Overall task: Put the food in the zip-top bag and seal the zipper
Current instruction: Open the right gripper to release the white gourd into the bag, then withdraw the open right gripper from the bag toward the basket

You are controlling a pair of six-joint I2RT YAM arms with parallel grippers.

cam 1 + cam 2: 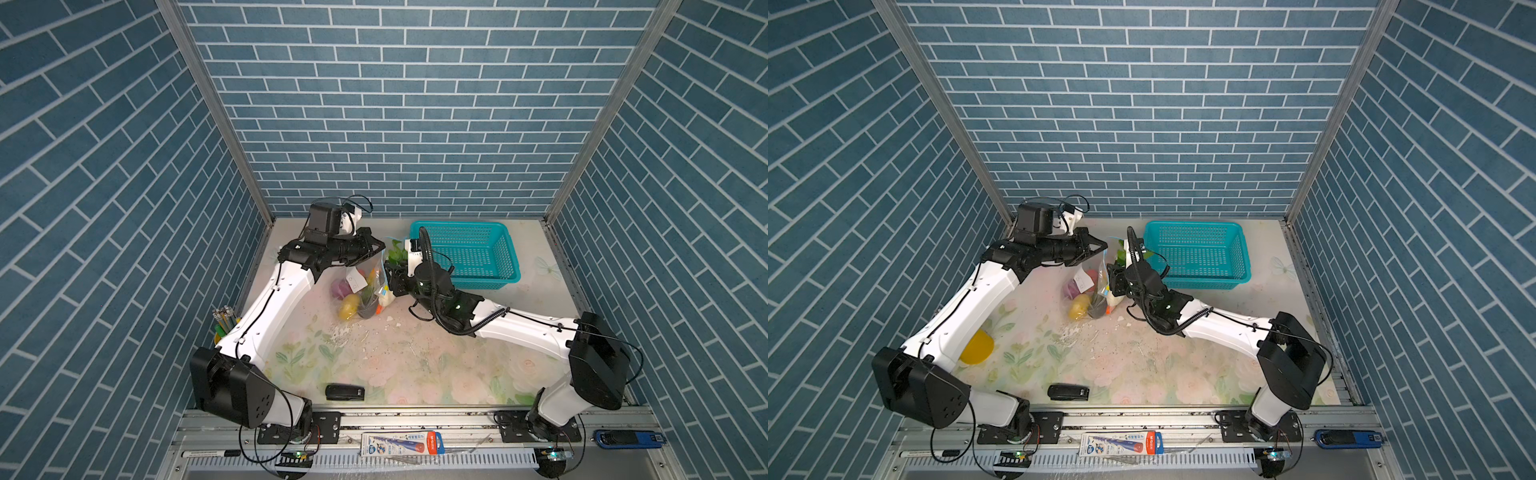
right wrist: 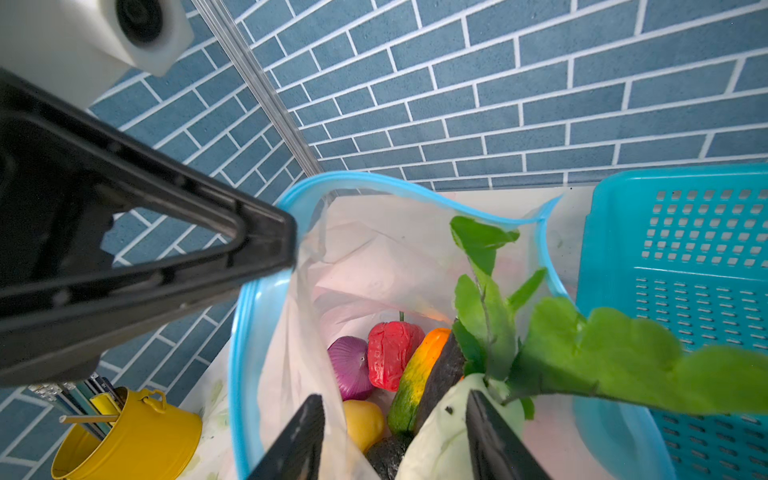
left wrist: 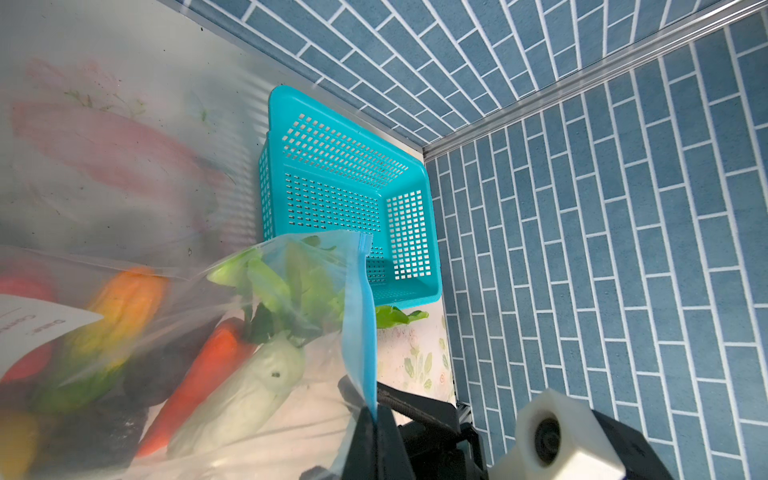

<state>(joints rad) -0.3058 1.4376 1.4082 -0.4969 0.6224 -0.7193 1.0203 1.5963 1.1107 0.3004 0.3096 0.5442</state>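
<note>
A: Where is the bag (image 1: 362,291) found?
B: It is stood on the desk (image 1: 415,357) between the two sets of jaws. It is hung from the left jaws by its zipper (image 2: 365,183), with the mouth spread wide.
A: How are the left jaws set?
B: They are closed on the zipper, and the blue strip is pinched flat between them.
A: And the right jaws?
B: They are parted at the open mouth. A white piece (image 2: 444,436) is seen between them, against one side, but no grip on it is shown.
A: What else is kept in the bag?
B: Beyond the right jaws, purple (image 2: 351,365), red (image 2: 392,353), yellow (image 2: 363,422), orange-and-green (image 2: 419,374) and dark (image 2: 442,374) pieces are piled. Green leaves (image 2: 582,353) are stuck out over the rim, on the side away from the left jaws.
A: What is set around it?
B: A basket (image 2: 594,257) is placed just beyond the right jaws, beside the bag. A yellow pot (image 2: 137,440) of pencils is seen by the left wall.
</note>
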